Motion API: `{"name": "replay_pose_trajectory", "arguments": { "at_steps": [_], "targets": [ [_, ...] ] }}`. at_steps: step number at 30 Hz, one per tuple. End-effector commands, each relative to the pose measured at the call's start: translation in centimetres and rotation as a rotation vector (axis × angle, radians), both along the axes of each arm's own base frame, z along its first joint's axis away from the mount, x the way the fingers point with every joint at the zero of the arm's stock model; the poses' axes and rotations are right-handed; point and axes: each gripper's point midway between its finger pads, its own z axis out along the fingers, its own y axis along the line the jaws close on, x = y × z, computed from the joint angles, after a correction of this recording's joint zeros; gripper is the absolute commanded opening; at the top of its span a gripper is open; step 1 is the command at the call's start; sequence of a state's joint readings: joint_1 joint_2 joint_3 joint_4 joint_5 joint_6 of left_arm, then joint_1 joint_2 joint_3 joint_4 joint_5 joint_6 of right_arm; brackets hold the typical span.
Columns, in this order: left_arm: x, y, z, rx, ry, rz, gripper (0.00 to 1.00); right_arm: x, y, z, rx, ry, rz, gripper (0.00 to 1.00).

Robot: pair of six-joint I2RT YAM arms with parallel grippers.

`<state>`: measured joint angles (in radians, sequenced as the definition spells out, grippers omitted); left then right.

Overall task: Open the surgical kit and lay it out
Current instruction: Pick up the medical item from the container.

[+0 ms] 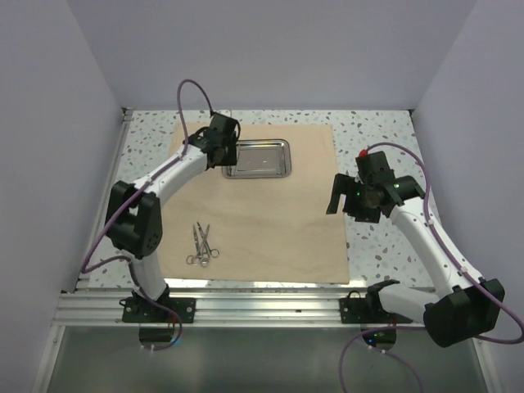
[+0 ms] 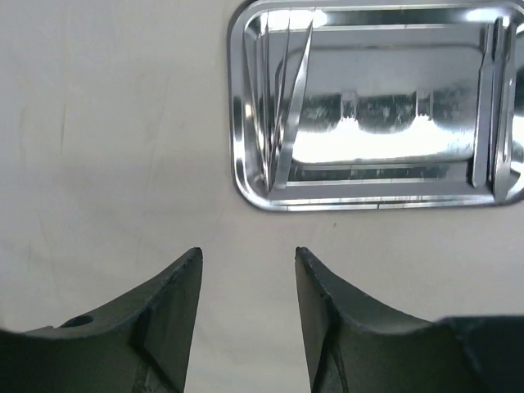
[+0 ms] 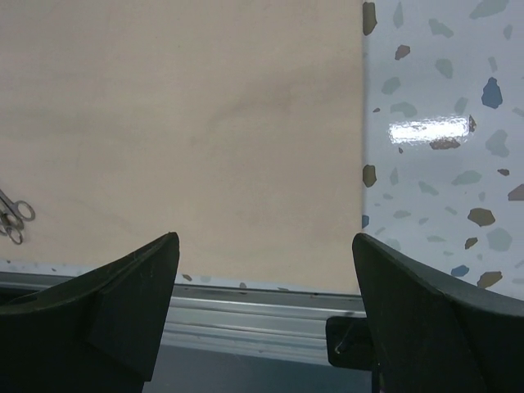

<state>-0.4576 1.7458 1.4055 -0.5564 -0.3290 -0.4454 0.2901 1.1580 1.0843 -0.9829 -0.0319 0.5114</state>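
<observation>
Nearest me, forceps [image 1: 202,244] lie out on the cloth wrap [image 1: 270,221], which is spread flat on the table [image 1: 364,254]; unwrapping looks done; further off, my right pincer [image 3: 264,237] hangs wide open and empty over the wrap's right edge, arm bent inward; farthest, left arm reaches out, left pincer [image 2: 248,254] part open, empty, just short of the tray [image 2: 246,176]; tweezers [image 2: 282,90] inside it probably remain to lay out.
</observation>
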Motion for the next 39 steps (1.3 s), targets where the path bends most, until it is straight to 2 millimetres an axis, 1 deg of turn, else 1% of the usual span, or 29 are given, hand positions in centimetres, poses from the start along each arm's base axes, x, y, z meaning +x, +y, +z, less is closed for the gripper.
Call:
{"name": "replay_pose_trajectory", "arguments": {
  "at_steps": [1, 2, 3, 4, 5, 6, 7, 8, 9, 10, 11, 12, 13, 14, 16, 17, 20, 23, 24, 25, 30, 34, 37, 38, 39],
  "targets": [
    [5.1, -0.8, 0.0, 0.015, -0.026, -0.056, 0.52, 1.1, -0.2, 0.9, -0.023, -0.047, 0.006, 0.91],
    [6.9, -1.5, 1.5, -0.002, -0.062, -0.063, 0.51, 1.3, -0.1, 0.8, -0.025, -0.04, 0.006, 0.91],
    [8.0, -1.7, -0.8, 0.018, -0.021, -0.08, 0.49, 1.5, -0.4, 0.9, -0.04, -0.045, -0.004, 0.91],
    [9.9, -2.5, 0.9, 0.001, -0.067, -0.087, 0.48, 1.7, -0.6, 0.9, -0.051, -0.045, -0.01, 0.91],
    [10.5, -2.8, -1.8, 0.025, -0.013, -0.103, 0.48, 1.9, -0.6, 0.6, -0.061, -0.036, -0.008, 0.91],
    [11.4, -3.1, -2.0, 0.019, -0.012, -0.11, 0.47, 2.1, -0.7, 0.8, -0.066, -0.037, -0.014, 0.91],
    [12.9, -3.8, -0.5, 0.0, -0.053, -0.117, 0.46, 2.3, -0.7, 0.7, -0.074, -0.031, -0.014, 0.91],
    [13.4, -4.1, -2.4, 0.0, -0.024, -0.133, 0.46, 2.5, -0.8, 0.7, -0.081, -0.029, -0.021, 0.91],
    [14.1, -4.4, -2.4, -0.006, -0.034, -0.138, 0.46, 2.7, -0.9, 0.7, -0.088, -0.027, -0.02, 0.91],
    [15.2, -4.9, -1.4, -0.021, -0.072, -0.143, 0.46, 2.9, -1.0, 0.7, -0.096, -0.026, -0.024, 0.91],
    [15.7, -5.2, -2.4, -0.023, -0.064, -0.153, 0.46, 3.1, -1.1, 0.5, -0.11, -0.018, -0.028, 0.91],
    [16.2, -5.3, -2.6, -0.025, -0.071, -0.153, 0.47, 3.2, -1.2, 0.4, -0.117, -0.012, -0.031, 0.91],
    [16.9, -5.5, -2.1, -0.032, -0.097, -0.155, 0.48, 3.3, -1.2, 0.3, -0.121, -0.007, -0.032, 0.91],
    [17.3, -5.5, -3.2, -0.029, -0.088, -0.156, 0.49, 3.6, -1.2, 0.3, -0.124, -0.006, -0.03, 0.91],
    [17.9, -5.6, -3.5, -0.048, -0.094, -0.165, 0.49, 3.9, -1.2, -0.1, -0.135, 0.015, -0.034, 0.9],
    [17.9, -5.4, -4.5, -0.062, -0.074, -0.162, 0.49, 4.0, -1.1, -0.1, -0.135, 0.015, -0.036, 0.9],
    [17.9, -5.3, -6.1, -0.061, -0.046, -0.165, 0.47, 4.4, -1.0, -0.6, -0.139, 0.034, -0.04, 0.9],
    [17.3, -5.2, -7.8, -0.052, -0.012, -0.181, 0.44, 4.7, -0.9, -1.1, -0.146, 0.051, -0.04, 0.9],
    [17.1, -5.2, -8.1, -0.048, -0.006, -0.184, 0.43, 4.8, -0.9, -1.1, -0.148, 0.054, -0.04, 0.9],
    [16.7, -5.1, -9.0, -0.041, 0.01, -0.186, 0.42, 4.9, -1.0, -1.3, -0.153, 0.059, -0.043, 0.9],
    [15.8, -4.7, -10.1, -0.031, 0.033, -0.197, 0.33, 5.2, -0.9, -1.4, -0.153, 0.06, -0.041, 0.9],
    [15.6, -4.8, -10.3, -0.029, 0.041, -0.205, 0.26, 5.2, -0.9, -1.5, -0.152, 0.066, -0.041, 0.9],
    [15.6, -4.7, -10.3, -0.032, 0.043, -0.202, 0.09, 5.0, -0.9, -1.3, -0.152, 0.061, -0.042, 0.9],
    [15.6, -4.8, -9.9, -0.036, 0.039, -0.199, 0.0, 4.9, -0.9, -1.1, -0.149, 0.055, -0.042, 0.9],
    [15.8, -4.8, -9.4, -0.039, 0.031, -0.196, 0.0, 4.8, -0.9, -1.0, -0.148, 0.052, -0.042, 0.9]
  ]
}}
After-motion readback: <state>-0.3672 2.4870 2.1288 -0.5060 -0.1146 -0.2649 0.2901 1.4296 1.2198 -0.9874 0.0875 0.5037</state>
